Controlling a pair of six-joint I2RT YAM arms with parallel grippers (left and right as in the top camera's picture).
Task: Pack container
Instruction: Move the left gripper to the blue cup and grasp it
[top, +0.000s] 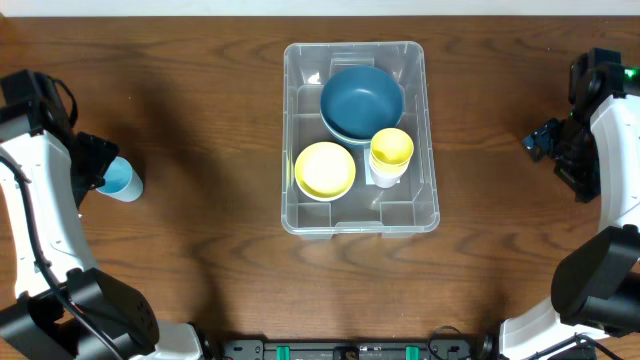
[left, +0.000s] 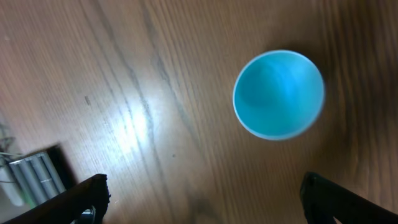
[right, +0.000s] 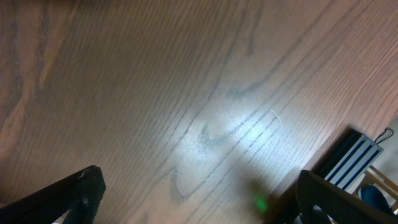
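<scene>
Left gripper (left: 205, 202) jaws apart, just short of the blue cup (left: 278, 93).
Centre cup in the gap before closing; squeeze lightly, wall probably thin; then into container (top: 300, 120).

Looks like a robotics lab bench: wood-grain table (top: 200, 100), white-and-black left arm (top: 40, 200) at frame left, right arm (top: 615, 170) at frame right, black mounting rail (top: 360, 350) along the bottom edge.

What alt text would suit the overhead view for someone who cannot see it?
A clear container sits on a wooden table, holding a dark blue bowl, a yellow bowl and a yellow cup. A light blue cup stands outside it, by the left arm.
</scene>
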